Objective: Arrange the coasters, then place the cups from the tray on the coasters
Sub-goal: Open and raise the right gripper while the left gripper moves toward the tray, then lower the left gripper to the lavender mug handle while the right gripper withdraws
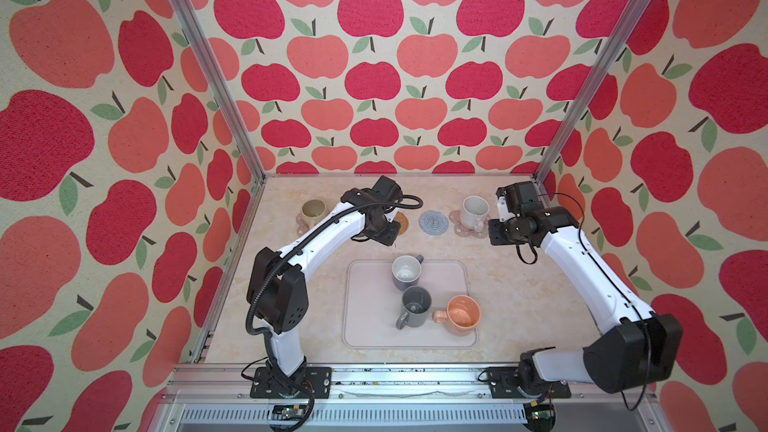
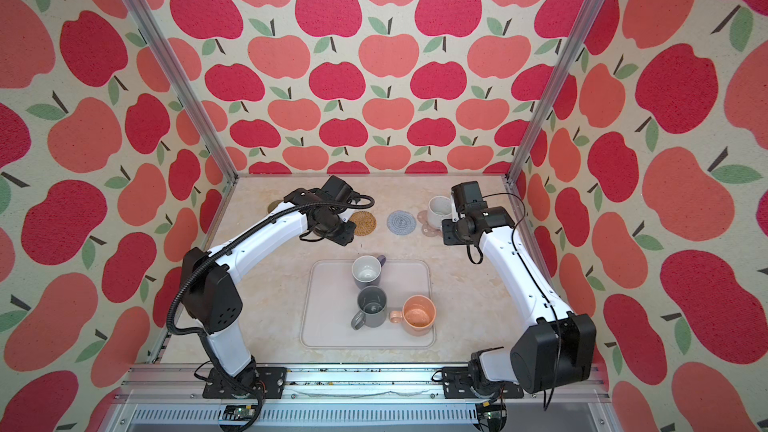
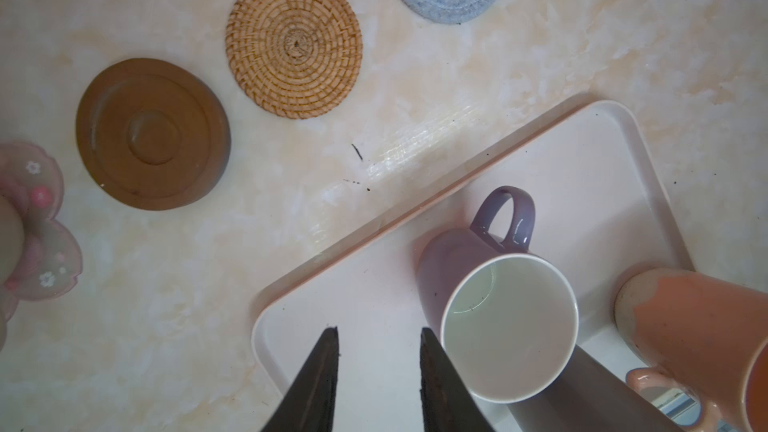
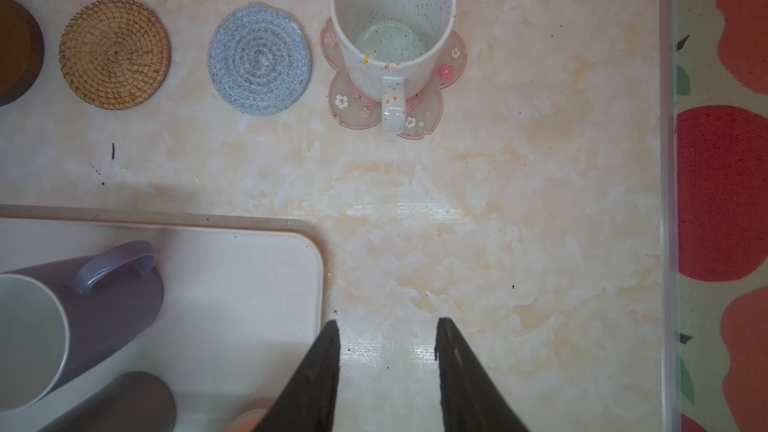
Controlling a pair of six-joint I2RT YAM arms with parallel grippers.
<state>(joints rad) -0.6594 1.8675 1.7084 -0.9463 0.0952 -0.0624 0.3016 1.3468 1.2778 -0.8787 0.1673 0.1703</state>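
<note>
**Both top views.** The tray (image 1: 365, 326) lies on the near middle of the counter (image 1: 519, 284). Three cups stand upright on it: the lavender mug (image 1: 406, 273), the dark grey mug (image 1: 415, 307) and the peach mug (image 1: 462, 315). A row runs along the far side. At its left end, the olive mug (image 1: 312, 210) sits on the left flower coaster (image 1: 302, 223). At its right end, the white speckled mug (image 1: 475, 211) sits on the right flower coaster (image 1: 459, 229). Between them, the rattan coaster (image 2: 362, 223) and the grey-blue coaster (image 2: 401, 223) lie bare. Both arms reach toward this row. Neither gripper's jaws can be read from here.

**Left wrist view.** The left gripper (image 3: 379, 332) hangs over a corner of the tray, just beside the lavender mug. Its jaws are apart with nothing between them. The brown disc coaster (image 3: 153, 134) lies bare between the left flower coaster and the rattan coaster.

**Right wrist view.** The right gripper (image 4: 388, 322) hangs over bare counter just beside the tray's corner. Its jaws are apart and hold nothing. The white speckled mug's handle points toward it.
</note>
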